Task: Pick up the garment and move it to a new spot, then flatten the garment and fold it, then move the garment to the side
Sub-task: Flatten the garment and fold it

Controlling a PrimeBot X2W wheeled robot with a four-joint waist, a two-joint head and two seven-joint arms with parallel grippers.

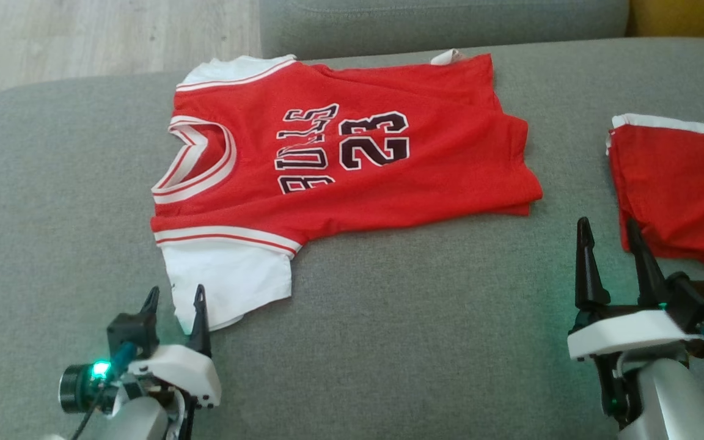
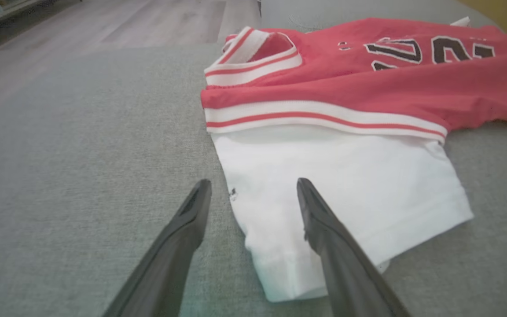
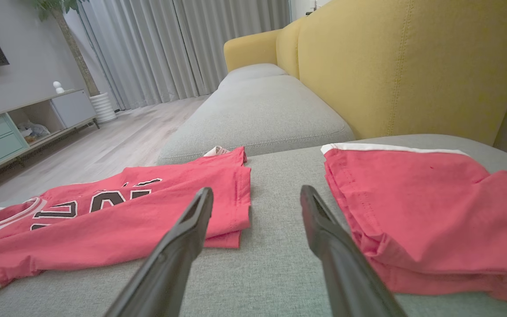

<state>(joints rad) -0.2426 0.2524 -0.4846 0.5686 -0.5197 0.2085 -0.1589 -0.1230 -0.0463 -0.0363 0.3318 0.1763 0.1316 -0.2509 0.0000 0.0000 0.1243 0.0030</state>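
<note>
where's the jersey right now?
Head view: the jersey lies flat mid-cushion on the grey sofa, collar toward the robot's left, white sleeve by the tips of the open left tool; a second red garment lies apart on its right.

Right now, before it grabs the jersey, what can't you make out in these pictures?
Head view: the second red garment runs off the right edge; its kind is unclear.
Left wrist view: a dark speck on the white sleeve of the jersey is too small to tell stain from hole.
Right wrist view: the white tag at the jersey's hem is too small to read.
</note>
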